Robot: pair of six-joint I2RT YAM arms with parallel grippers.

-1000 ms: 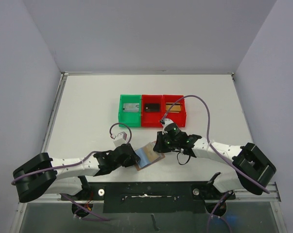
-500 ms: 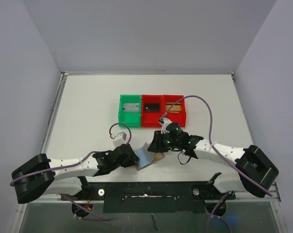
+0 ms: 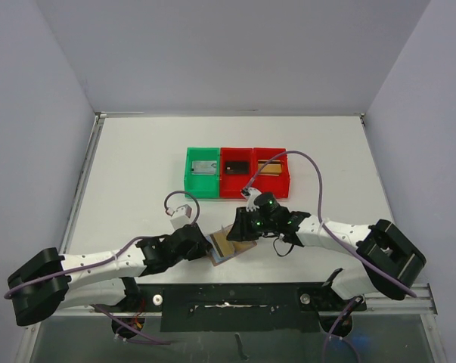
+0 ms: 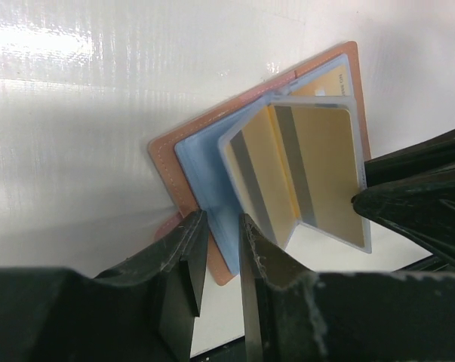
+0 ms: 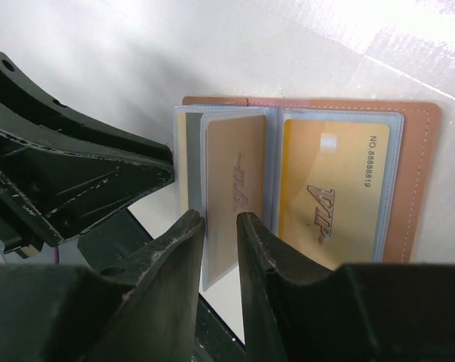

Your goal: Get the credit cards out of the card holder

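Your card holder (image 3: 228, 246) lies open on the table (image 3: 137, 174), at about 6 o'clock from the row of bins (image 3: 237, 192) and close to the near edge, between the two arms. Seen from above, its long axis runs roughly from 8 o'clock to 2 o'clock.

The left gripper (image 4: 221, 255) comes in from the 9 o'clock side. Its fingers stand apart over the edge of the brown cover and its blue lining. The right gripper (image 5: 221, 249) reaches in from about 3 o'clock. Its jaws stand a narrow way apart, and one clear sleeve (image 5: 231, 136) rises off the spine into the gap between them. The fingers are not pressing that sleeve, only straddling it.

The move turns on this. The gold card (image 5: 235, 196) in the raised sleeve lies dead ahead of your right fingers, with its long side on their 6-to-12 line. The right arm is therefore the one placed to draw it out, while the left can hold the cover down.

Which edge of the sleeve is open cannot be seen. A second gold card (image 5: 333, 188) lies flat in the sleeve at 3 o'clock of the raised one.
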